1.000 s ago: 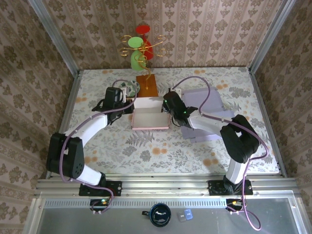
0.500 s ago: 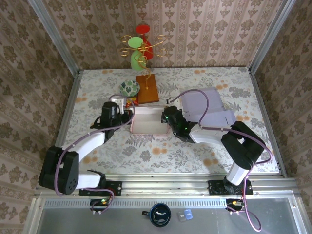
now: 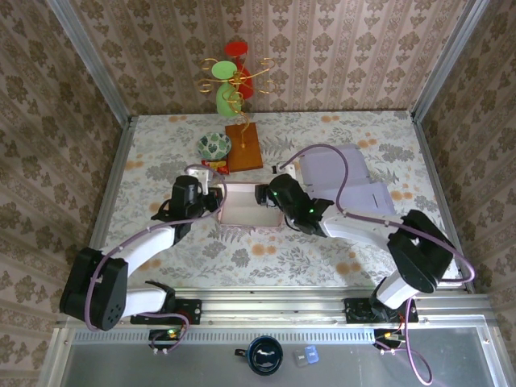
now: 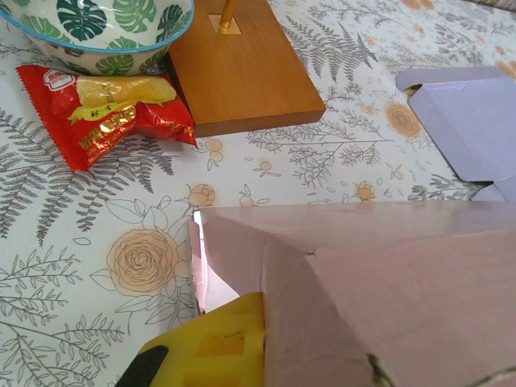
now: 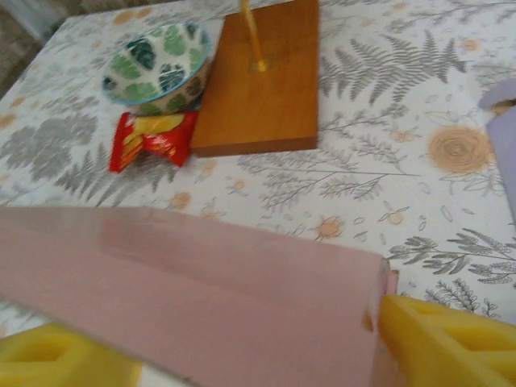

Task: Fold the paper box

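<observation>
While its walls presumably need steadying for the fold, the pink paper box (image 3: 250, 211) sits mid-worktop (image 3: 266, 256) between the arms. The left hand (image 3: 211, 201) is pinched together on its left wall as an anchor. The right hand (image 3: 268, 196) has its fingers apart at the right wall, gripping nothing.

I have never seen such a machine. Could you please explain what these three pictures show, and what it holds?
These are two robot arms bolted to a table's edge. One picture looks down from above; the other two come from a camera on each wrist, so the yellow shapes are finger pads. On the flowered table lie a pink paper box, a flat lavender cardboard, a leafy bowl, a red snack packet and a wooden base. The left gripper pinches the box's wall; the right gripper stands open at its other side.
</observation>
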